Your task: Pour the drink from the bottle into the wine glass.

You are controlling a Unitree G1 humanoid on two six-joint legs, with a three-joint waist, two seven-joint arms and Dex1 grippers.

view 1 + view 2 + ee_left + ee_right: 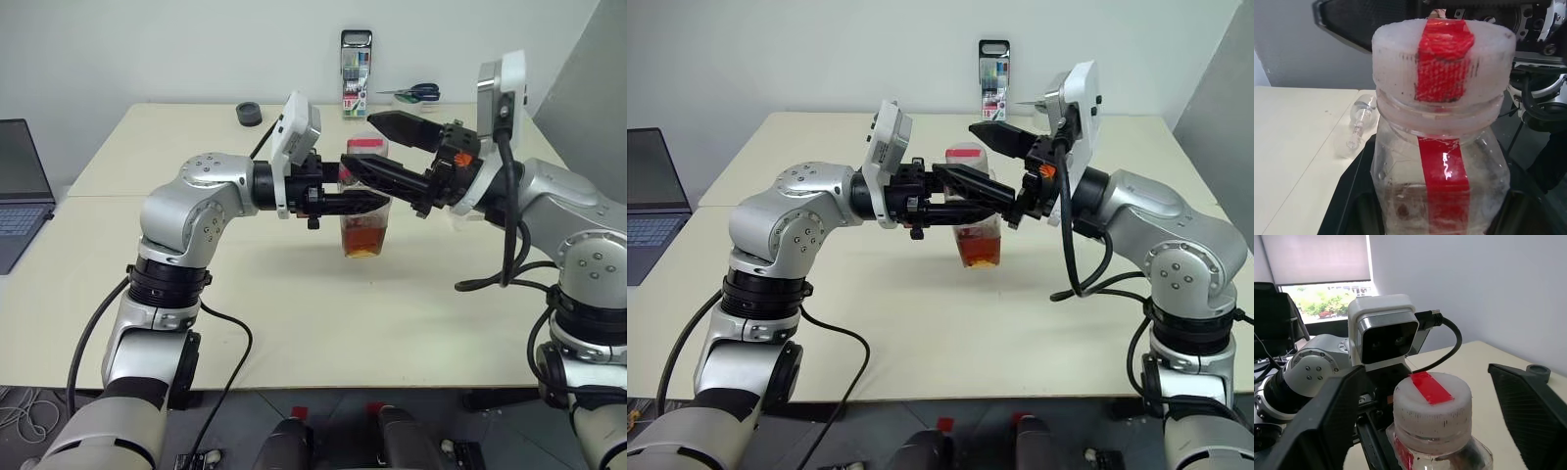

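Right wrist view: my right gripper (1425,431) straddles the white, red-taped cap (1432,404), fingers apart, not yet clamped.
My left gripper (367,203) clamps the small clear plastic bottle (365,227) of reddish-amber drink (364,241); uncapping and pouring remain.

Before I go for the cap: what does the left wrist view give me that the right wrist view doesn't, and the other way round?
Left wrist view, not the right: the wine glass on the table beyond the bottle, and more of the red strip running down the bottle's body. Right wrist view, not the left: the right claw open, one finger either side of the cap and clear of it, and a black ring on the table. Both: the white cap with its red strip, and the bottle's neck below it.
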